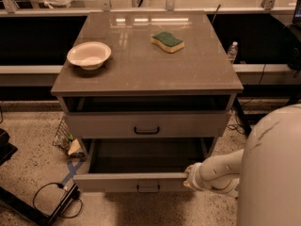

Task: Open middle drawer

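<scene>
Easing the middle drawer [127, 182] straight out, I'd hold the hand [190, 177] (grip: cannot tell) level at its front corner.

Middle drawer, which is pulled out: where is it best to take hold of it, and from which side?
Grip the small black bar handle at the centre of the front of the middle drawer, coming straight from the front: it stands out from the flat face. The claw is at the right end of the front's top edge.
</scene>
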Controlling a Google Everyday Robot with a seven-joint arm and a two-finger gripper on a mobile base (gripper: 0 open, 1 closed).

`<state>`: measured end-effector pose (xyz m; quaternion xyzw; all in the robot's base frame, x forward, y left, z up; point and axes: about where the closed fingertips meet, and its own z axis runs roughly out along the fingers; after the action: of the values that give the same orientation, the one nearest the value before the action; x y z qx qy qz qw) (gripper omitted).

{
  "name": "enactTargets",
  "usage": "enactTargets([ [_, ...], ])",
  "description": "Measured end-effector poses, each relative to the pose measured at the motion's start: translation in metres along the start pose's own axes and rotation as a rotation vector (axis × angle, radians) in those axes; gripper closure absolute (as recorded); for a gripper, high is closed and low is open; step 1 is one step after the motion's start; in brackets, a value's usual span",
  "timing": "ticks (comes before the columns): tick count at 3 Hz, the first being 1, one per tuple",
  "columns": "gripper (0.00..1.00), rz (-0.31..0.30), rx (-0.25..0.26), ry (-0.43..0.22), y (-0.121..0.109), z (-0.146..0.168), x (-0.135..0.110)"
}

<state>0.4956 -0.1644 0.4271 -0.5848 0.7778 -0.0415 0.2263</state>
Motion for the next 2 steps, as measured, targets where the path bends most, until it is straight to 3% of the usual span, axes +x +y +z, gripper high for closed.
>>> enactTargets([
  [1,1.00,0.000,0.000,0.000,0.000,-0.001,0.000],
  [2,1.00,0.024,-0.058,0.037,0.016,-0.006,0.005],
])
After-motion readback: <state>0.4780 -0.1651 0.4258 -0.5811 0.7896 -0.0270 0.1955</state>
